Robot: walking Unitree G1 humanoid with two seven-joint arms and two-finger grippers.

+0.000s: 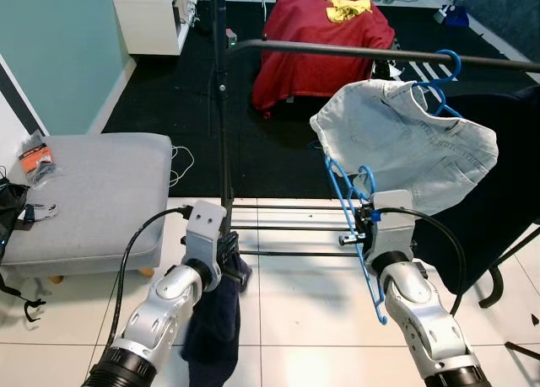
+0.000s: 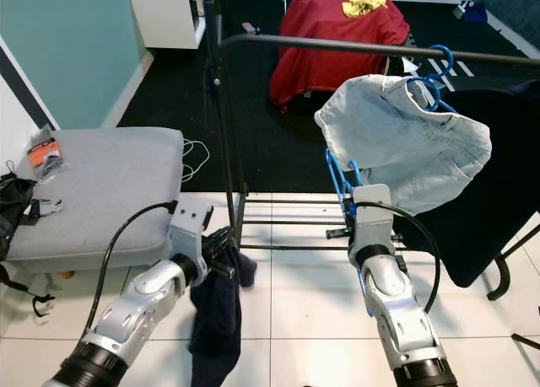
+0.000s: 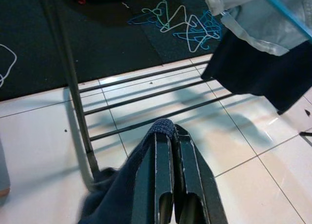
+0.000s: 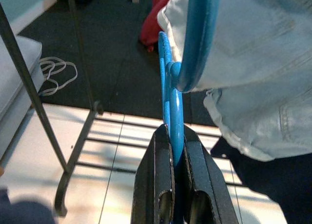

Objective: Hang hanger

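Nearest the camera, a dark navy garment (image 1: 215,319) is held low over the white tiled floor (image 1: 287,319), pinched between the closed fingers of the left hand (image 3: 168,151). A blue hanger (image 4: 174,112) is clamped in the right hand (image 1: 364,227), below and in front of the black clothes rail (image 1: 354,54), with its hook uppermost. On that rail a pale denim garment (image 1: 405,142) is already hung from another blue hanger (image 1: 439,83). For the step to be done well, the hook would probably need to be raised above the rail and lowered over a bare stretch left of the denim. Beyond the tiles a black carpet (image 1: 169,92) is laid, with a grey ottoman (image 1: 93,185), a red-covered heap (image 1: 321,41) and loose hangers (image 3: 180,21) lying about.
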